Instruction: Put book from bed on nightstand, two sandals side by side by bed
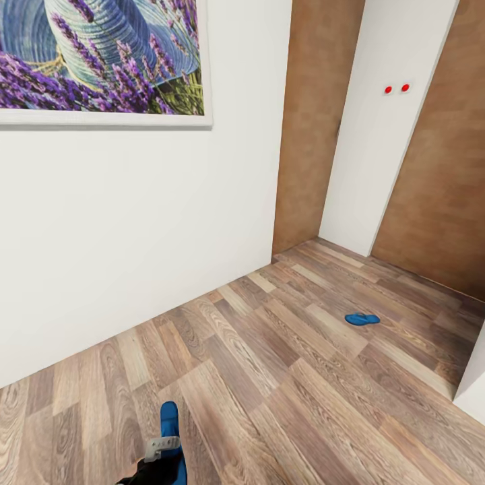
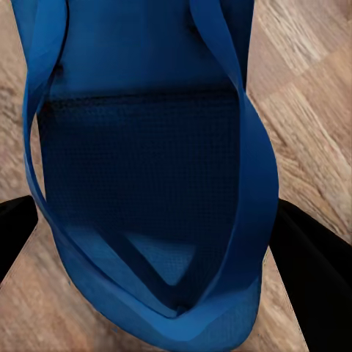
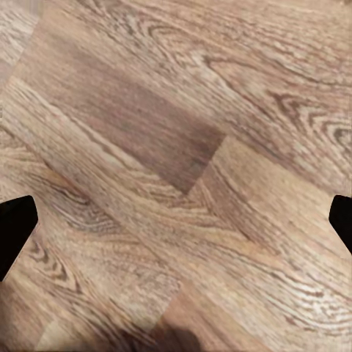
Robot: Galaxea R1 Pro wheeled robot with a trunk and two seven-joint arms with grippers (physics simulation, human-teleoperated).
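One bright blue sandal (image 1: 362, 318) lies flat on the wood-plank floor, to the right and well ahead of me. The other sandal (image 1: 169, 424) hangs at the lower edge of the head view, with my left gripper (image 1: 162, 453) shut on it. In the left wrist view this sandal (image 2: 147, 169) spans the frame, straps facing the camera, between the black fingers (image 2: 315, 279). My right gripper (image 3: 176, 224) is open over bare floor, its fingertips far apart. The book, the bed and the nightstand are out of view.
A white wall (image 1: 135, 222) with a lavender painting (image 1: 101, 60) stands close on the left. Brown wooden doors (image 1: 313, 128) and a white wall strip with two red dots (image 1: 396, 88) close the far side. A white corner (image 1: 475, 384) juts in at right.
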